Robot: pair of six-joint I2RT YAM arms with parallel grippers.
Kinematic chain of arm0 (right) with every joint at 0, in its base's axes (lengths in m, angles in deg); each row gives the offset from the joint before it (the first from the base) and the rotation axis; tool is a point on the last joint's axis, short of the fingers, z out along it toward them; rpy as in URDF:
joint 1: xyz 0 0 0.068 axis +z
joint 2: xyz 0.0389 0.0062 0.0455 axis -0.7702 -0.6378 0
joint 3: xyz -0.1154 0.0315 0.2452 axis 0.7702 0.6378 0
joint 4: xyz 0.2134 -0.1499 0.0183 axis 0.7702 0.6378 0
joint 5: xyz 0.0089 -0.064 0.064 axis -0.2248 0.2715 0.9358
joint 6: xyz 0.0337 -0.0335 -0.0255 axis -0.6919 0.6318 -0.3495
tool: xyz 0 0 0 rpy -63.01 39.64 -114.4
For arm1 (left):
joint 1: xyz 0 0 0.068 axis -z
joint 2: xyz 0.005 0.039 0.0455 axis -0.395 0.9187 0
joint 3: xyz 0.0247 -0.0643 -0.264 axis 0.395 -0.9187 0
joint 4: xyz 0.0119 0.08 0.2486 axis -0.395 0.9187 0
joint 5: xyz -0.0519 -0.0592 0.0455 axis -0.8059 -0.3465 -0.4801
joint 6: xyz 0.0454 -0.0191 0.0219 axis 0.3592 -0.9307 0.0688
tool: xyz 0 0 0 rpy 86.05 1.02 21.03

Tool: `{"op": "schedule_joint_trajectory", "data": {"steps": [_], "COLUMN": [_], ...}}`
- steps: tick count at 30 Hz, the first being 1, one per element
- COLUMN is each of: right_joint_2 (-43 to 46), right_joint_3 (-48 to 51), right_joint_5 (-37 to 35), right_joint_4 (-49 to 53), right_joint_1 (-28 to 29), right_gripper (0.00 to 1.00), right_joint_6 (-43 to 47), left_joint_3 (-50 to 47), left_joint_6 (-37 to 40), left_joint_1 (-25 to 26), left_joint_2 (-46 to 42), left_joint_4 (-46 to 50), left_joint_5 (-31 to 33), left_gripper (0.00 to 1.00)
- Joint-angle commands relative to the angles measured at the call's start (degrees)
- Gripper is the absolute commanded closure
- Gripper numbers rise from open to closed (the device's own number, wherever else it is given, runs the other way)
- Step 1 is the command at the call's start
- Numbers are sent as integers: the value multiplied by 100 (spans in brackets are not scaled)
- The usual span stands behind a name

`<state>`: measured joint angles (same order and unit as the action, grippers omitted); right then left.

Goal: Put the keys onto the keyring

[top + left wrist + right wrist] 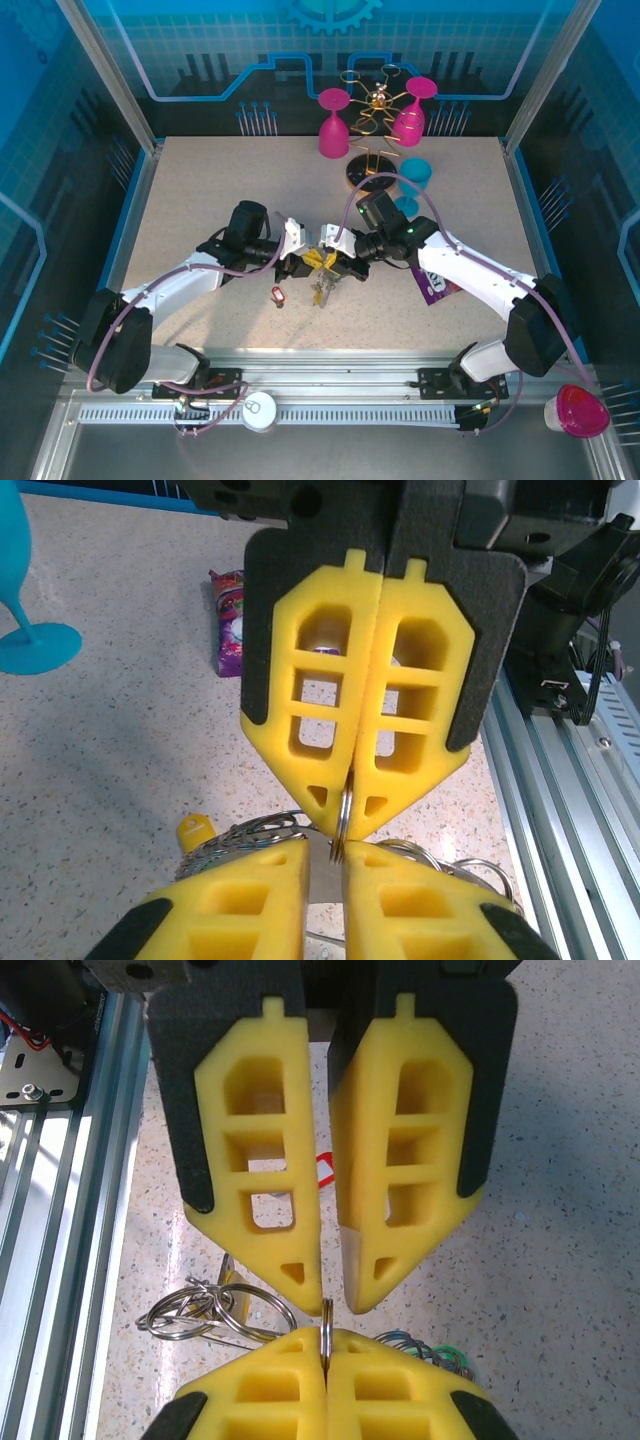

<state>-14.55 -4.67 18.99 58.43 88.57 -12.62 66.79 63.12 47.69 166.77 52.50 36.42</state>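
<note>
Pinching the keyring (326,1320) edge-on, the right gripper (325,1350) has its fingers fully closed on it, left of the purple packet (437,287). The left gripper (333,1295) faces it from farther left of the packet, with its fingers a narrow gap apart around the ring's free edge and apparently not clamping yet. The keys (320,290) bunch just below. The left fingers should close squarely on the wire, so the ring does not twist out of the right grip.

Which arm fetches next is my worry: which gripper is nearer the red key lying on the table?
Left. The left gripper hangs just beyond the red key, slightly to its right; the right gripper sits farther right.
</note>
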Motion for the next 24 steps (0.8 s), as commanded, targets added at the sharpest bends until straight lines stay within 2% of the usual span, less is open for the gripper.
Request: {"op": "schedule_joint_trajectory", "data": {"steps": [1,7,11,15,16,19,20,24], "right_joint_2": [-49,-181,-186,-86,-40,170,288,801], "right_joint_3": [-149,-225,-208,-102,-49,212,384,1240], "right_joint_5": [332,444,542,503,462,472,515,641], "right_joint_4": [-182,-290,-384,-437,-481,-722,-889,-1845], "right_joint_1": [100,186,224,220,207,35,-57,-376], "right_gripper": [100,100,100,100,96,70,65,61], "right_joint_6": [130,137,156,172,134,-164,-300,-1012], "left_joint_3": [190,180,178,108,60,-156,-250,-669], "left_joint_6": [203,217,270,371,373,297,247,-272], "left_joint_1": [-16,-2,7,3,6,5,8,9], "left_joint_2": [92,133,148,84,60,-46,-76,-46], "left_joint_4": [165,142,142,82,1,-371,-552,-1585], "left_joint_5": [-223,-277,-317,-335,-317,-289,-270,-312], "left_gripper": [86,87,98,100,100,100,100,100]}}
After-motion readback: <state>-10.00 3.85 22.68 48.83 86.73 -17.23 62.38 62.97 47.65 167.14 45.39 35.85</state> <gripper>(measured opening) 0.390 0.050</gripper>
